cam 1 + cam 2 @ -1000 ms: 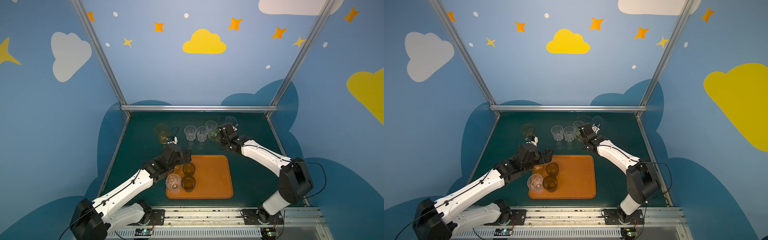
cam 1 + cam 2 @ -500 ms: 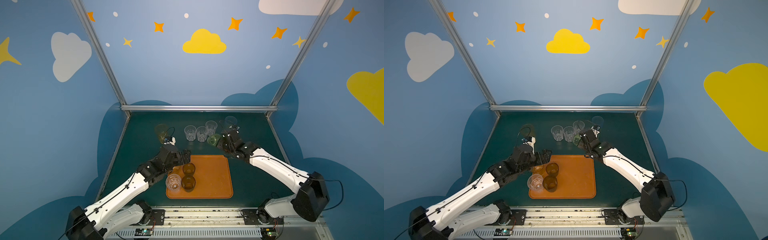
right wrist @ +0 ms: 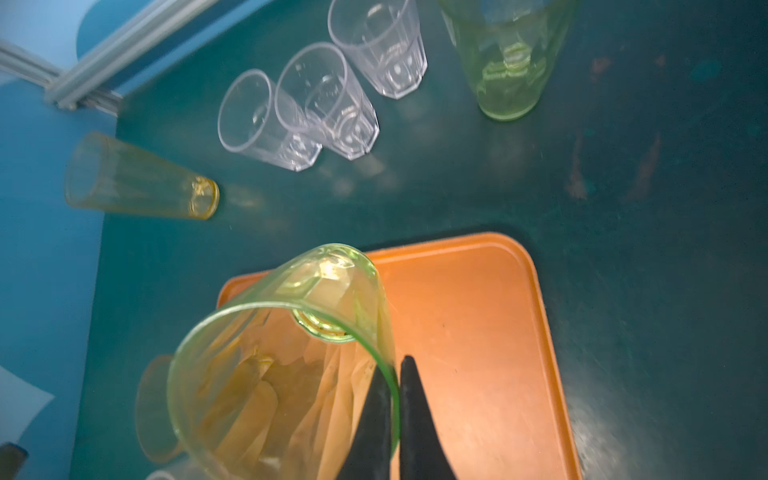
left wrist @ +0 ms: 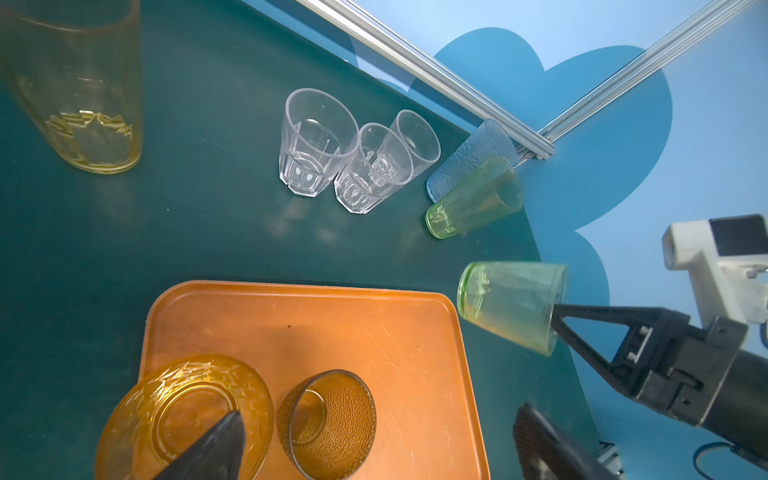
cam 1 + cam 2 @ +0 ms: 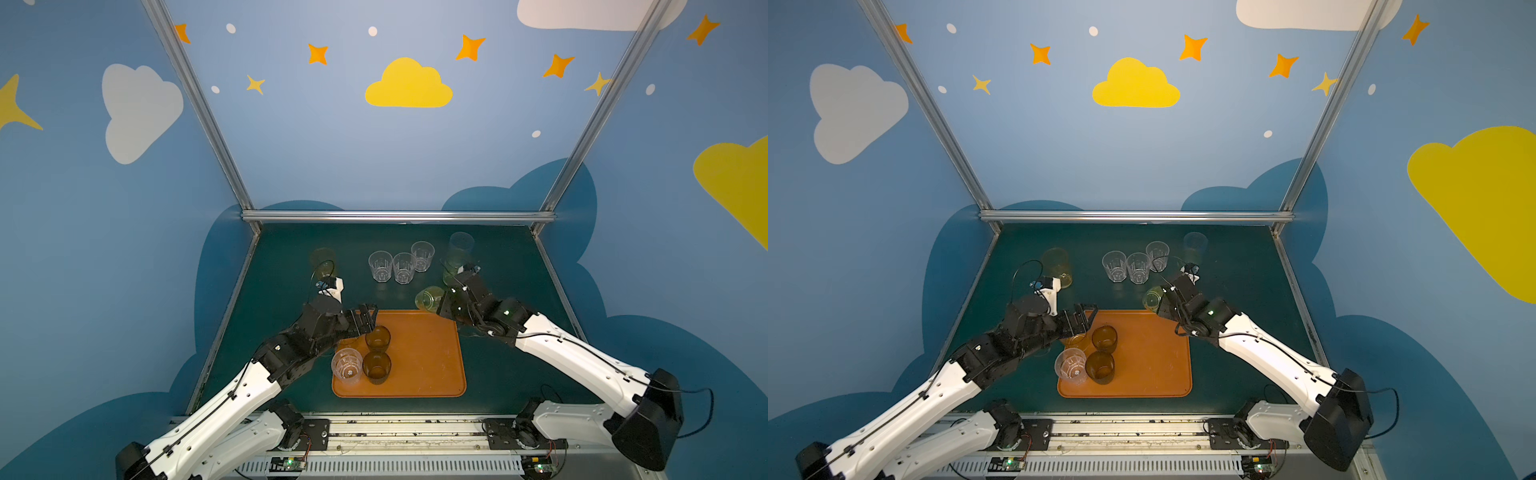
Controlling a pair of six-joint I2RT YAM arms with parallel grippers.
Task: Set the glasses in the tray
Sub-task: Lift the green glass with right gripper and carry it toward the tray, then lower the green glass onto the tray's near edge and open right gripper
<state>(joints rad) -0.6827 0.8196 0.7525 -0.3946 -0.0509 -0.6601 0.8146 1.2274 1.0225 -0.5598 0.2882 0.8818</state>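
**Green glass held off the tray's corner**

Top view, left to right.
- A tall amber glass stands on the counter, left of centre.
- The left tool gapes wide at the tray's upper left corner and holds nothing.
- In the left wrist view, one of its fingers crosses a short amber glass that sits in the tray.
- Beside that are a brown pair and a clear glass.
- A clear trio waits on the counter above the tray.
- The right tool pinches the rim wall of a yellow-green glass. The glass is tilted and in the air, just off the tray's upper right corner.

To do this step well, I would:
- carry the glass over the bare tray to the right of the brown pair;
- swing its base down until it is upright;
- lower it to contact and only then let go.

The thin rim grip may slip if rushed.
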